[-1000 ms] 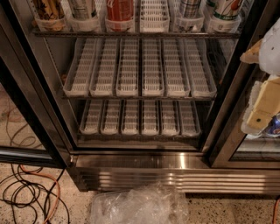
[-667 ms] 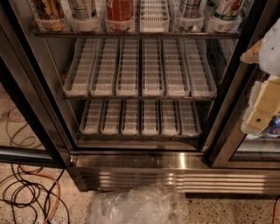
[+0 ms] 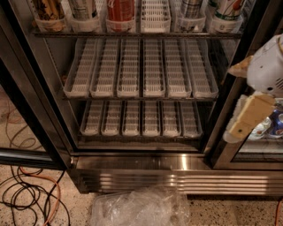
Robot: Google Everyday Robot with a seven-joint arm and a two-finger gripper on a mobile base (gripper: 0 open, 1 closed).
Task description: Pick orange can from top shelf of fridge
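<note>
Status: the pick is not yet made; the reach seems barely begun

- orange can [image 3: 47, 8]: stands at the upper left of the frame, in the leftmost white lane tray of the top shelf [image 3: 132, 34]. Only its lower body shows, with a dark brown and yellow-orange streaked print. It is upright and untouched
- neighbours on the same rack, left to right: silver-grey can [image 3: 84, 8], red-orange can [image 3: 120, 9], one tray with no can, then two more cans toward the upper right
- fridge [image 3: 177, 164]: door open, interior in full view. The two lower racks [image 3: 141, 70] carry trays only
- gripper [image 3: 234, 100]: at the right edge of the frame, in front of the right door frame and level with the middle rack. It is well apart from the orange can, both lower than it and far to its right. Its two tan fingers [image 3: 250, 115] stand spread, with nothing between them
- floor: a crumpled clear plastic bag [image 3: 137, 207] lies before the steel base, and cables [image 3: 26, 198] lie at the lower left

Left to do, as I judge it: carry the gripper up and across to the upper left, enter the leftmost lane, close on the can, and draw it out clear of the silver-grey neighbour

Versus the earlier frame: shelves, cans, bag and cables lie the same. The gripper appears slightly lower and further left, a small shift only; the can has not moved
</note>
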